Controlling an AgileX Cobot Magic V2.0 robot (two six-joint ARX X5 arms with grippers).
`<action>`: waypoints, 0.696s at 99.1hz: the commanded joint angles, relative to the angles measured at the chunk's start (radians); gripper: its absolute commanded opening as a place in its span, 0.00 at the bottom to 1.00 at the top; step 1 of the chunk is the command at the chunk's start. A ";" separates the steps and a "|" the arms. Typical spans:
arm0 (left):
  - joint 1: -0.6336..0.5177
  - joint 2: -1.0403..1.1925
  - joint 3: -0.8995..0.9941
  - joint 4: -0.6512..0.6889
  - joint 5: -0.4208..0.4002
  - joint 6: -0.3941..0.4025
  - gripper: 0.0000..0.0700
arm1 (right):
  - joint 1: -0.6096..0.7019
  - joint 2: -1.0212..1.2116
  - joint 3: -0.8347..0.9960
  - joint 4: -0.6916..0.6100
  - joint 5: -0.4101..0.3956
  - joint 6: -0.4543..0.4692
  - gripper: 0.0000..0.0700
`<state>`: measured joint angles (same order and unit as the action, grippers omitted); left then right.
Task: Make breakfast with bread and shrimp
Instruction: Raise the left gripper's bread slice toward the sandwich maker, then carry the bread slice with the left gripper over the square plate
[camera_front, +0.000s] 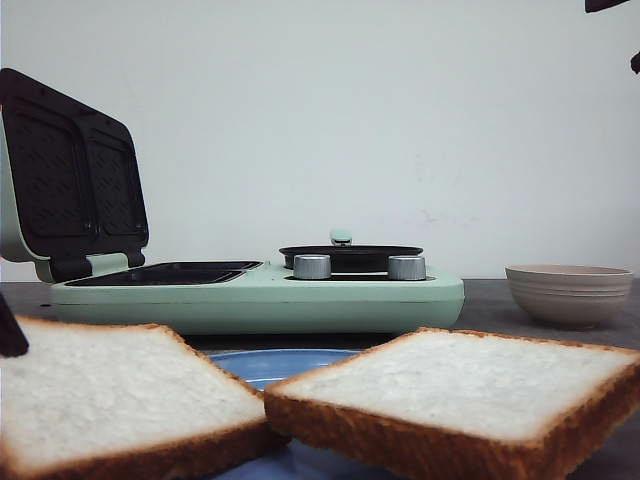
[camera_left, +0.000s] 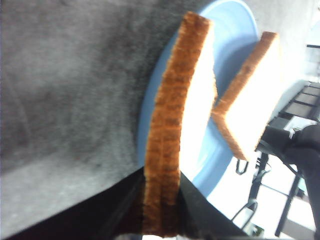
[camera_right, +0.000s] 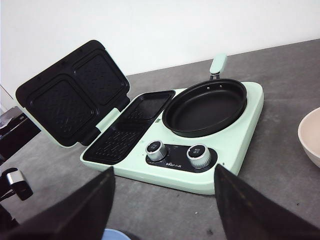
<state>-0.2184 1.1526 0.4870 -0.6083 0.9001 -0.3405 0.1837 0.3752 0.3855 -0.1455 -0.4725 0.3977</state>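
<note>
Two slices of bread lie on a blue plate (camera_front: 270, 365) at the table's front. My left gripper (camera_left: 161, 176) is shut on the crust edge of the left slice (camera_front: 110, 395), whose brown crust (camera_left: 167, 125) runs out from between the black fingers. The other slice (camera_left: 250, 100) rests beside it on the plate, also seen at the front right (camera_front: 470, 385). My right gripper (camera_right: 165, 200) hangs open above the table in front of the sandwich maker (camera_right: 235, 145), with nothing between its fingers. No shrimp shows; the inside of the beige bowl (camera_front: 568, 292) is hidden.
The mint-green sandwich maker (camera_front: 260, 297) stands mid-table with its lid (camera_front: 70, 180) raised at the left and its two grill plates (camera_right: 127, 130) bare. A black round pan (camera_right: 205, 107) sits on its right half, behind two silver knobs (camera_right: 177, 152).
</note>
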 joint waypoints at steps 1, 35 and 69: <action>-0.003 0.010 0.012 0.007 0.028 0.037 0.00 | 0.008 0.000 0.013 0.008 -0.006 0.007 0.56; -0.004 -0.067 0.043 0.056 0.066 0.033 0.00 | 0.018 0.000 0.013 0.002 -0.005 0.006 0.56; -0.006 -0.090 0.213 0.114 -0.028 -0.043 0.00 | 0.017 0.000 0.013 0.002 -0.005 0.006 0.56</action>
<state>-0.2203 1.0592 0.6605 -0.5217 0.9062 -0.3473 0.1963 0.3752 0.3855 -0.1505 -0.4751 0.3977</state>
